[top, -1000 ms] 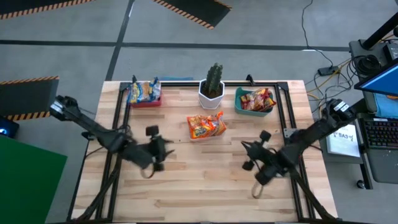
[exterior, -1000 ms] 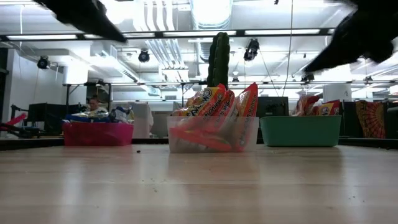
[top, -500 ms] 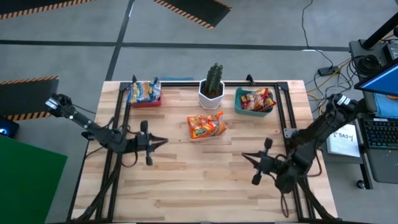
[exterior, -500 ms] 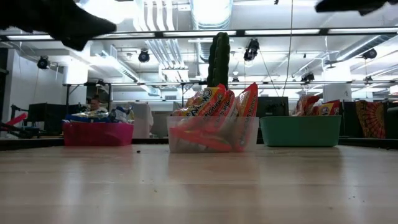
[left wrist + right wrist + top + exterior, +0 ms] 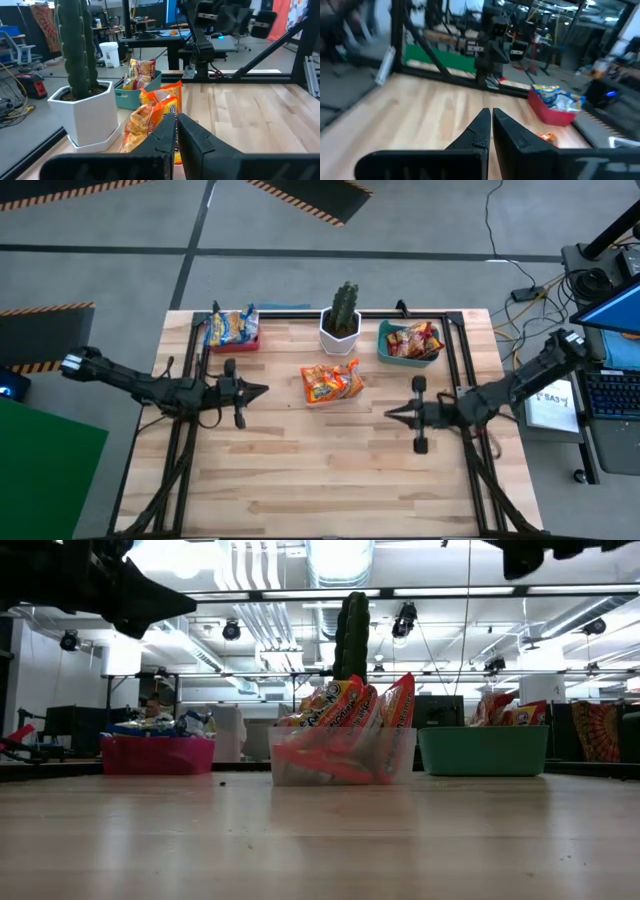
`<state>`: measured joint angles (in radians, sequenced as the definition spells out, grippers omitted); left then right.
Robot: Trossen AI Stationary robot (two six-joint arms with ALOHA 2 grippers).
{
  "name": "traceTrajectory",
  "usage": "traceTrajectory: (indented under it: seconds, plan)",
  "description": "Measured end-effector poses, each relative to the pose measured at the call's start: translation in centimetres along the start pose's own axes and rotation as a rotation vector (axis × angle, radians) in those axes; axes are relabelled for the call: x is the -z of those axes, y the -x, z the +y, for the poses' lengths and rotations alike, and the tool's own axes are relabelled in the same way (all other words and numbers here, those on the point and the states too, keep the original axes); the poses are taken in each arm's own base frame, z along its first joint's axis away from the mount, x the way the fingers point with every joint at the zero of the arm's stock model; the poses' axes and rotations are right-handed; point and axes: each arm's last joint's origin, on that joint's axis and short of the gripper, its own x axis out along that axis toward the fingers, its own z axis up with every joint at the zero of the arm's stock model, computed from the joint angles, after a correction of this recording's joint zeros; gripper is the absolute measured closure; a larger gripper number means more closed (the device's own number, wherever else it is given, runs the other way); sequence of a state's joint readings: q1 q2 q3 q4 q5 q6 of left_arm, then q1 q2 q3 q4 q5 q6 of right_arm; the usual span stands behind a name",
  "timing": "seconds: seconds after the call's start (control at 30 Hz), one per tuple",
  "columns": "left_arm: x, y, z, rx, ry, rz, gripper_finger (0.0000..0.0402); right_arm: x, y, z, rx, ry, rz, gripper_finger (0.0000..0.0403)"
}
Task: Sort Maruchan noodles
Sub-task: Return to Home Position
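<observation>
Several orange noodle packets (image 5: 332, 383) stand in a clear container at the table's middle; they also show in the low view (image 5: 345, 725) and the left wrist view (image 5: 155, 120). Yellow-and-blue packets lie in a red bin (image 5: 232, 330) at the far left. Red-orange packets lie in a teal bin (image 5: 410, 342) at the far right. My left gripper (image 5: 258, 390) is shut and empty, held level left of the orange packets and pointing at them. My right gripper (image 5: 392, 413) is shut and empty, held level to their right and nearer, pointing toward the table's left.
A cactus in a white pot (image 5: 341, 320) stands between the two bins, just behind the orange packets. A black frame rail (image 5: 455, 355) runs along the table's right side. Bare wood (image 5: 320, 470) lies along the near half of the table.
Both grippers have gone up and toward the far edge and have tipped level. My left gripper now points at the orange packets; my right gripper points toward the table's left. The packets and bins have stayed in place.
</observation>
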<state>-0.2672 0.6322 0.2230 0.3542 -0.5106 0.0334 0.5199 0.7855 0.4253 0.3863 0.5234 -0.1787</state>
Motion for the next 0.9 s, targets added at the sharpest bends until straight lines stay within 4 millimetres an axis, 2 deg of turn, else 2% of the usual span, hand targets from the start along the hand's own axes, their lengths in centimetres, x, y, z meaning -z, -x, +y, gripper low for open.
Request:
traceTrajectory:
  seconds: [0.13, 0.53, 0.73, 0.9]
  plan:
    - [0.0, 0.1, 0.1, 0.000, -0.005, 0.004, 0.0401, 0.5, 1.8, -1.1, -0.051, -0.057, -0.079, 0.0394]
    - [0.8, 0.5, 0.9, -0.036, -0.050, 0.081, 0.0402, 2.5, 6.5, -3.4, -0.003, -0.125, -0.305, 0.0394]
    - [0.7, 1.0, 1.3, -0.022, -0.036, 0.058, 0.0402, 4.0, 7.4, -4.1, 0.051, -0.134, -0.358, 0.0394]
    - [1.8, 1.5, 1.5, -0.006, -0.027, 0.055, 0.0402, 6.2, 7.6, -4.4, 0.090, -0.106, -0.370, 0.0394]
